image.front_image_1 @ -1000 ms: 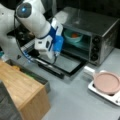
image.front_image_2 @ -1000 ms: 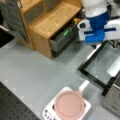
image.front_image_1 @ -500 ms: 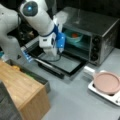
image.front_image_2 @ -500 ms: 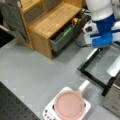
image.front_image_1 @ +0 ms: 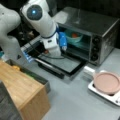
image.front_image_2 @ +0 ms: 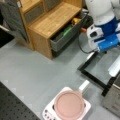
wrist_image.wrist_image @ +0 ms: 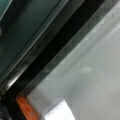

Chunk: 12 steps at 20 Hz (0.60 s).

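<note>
Over the lowered oven door [image.front_image_1: 61, 63], hangs the gripper [image.front_image_1: 47, 51], close above the glass pane, near the door's far-left corner in a front view. Fingers hidden behind the white and blue wrist housing in both front views, none visible in the wrist view: cannot tell whether spread or pressed together, nor whether anything is pinched. Door lies flat and open, black-framed, its handle [image.front_image_1: 48, 66] along the front edge, also seen as a dark frame [image.front_image_2: 93, 75]. Behind it, toaster oven [image.front_image_1: 100, 32], steel-sided, cavity open, holding a teal bowl [image.front_image_1: 73, 37] with something red-orange inside. Wrist view: close on the glass pane [wrist_image.wrist_image: 92, 75] and the dark door frame [wrist_image.wrist_image: 57, 47], with an orange tab [wrist_image.wrist_image: 26, 108] at the lower left corner. Toward a front view's right, pink pan [image.front_image_1: 106, 82] sitting on a white hotplate [image.front_image_1: 112, 96], well apart from the gripper. Toward a front view's left, wooden cabinet [image.front_image_2: 47, 22] with an open drawer [image.front_image_2: 65, 37] holding yellow and green items.
</note>
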### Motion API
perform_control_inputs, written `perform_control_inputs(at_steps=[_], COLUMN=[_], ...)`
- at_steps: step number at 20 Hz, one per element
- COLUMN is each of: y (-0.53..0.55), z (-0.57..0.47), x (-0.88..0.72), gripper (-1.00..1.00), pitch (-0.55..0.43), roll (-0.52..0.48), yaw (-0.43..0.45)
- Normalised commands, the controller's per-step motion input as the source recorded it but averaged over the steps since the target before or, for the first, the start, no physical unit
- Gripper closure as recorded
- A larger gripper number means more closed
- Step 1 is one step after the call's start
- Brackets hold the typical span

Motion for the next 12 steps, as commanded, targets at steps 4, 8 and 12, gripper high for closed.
perform_control_inputs(at_steps=[4,8,12], y=[0.09,0.10,0.15], z=[-0.14,-0.15,-0.09], x=[0.15,0.06,-0.07], gripper=[-1.00,-1.00,-1.00], pitch=[-0.162,-0.187,-0.100], roll=[0.182,0.291,0.284], yaw=[0.411,0.306,0.185])
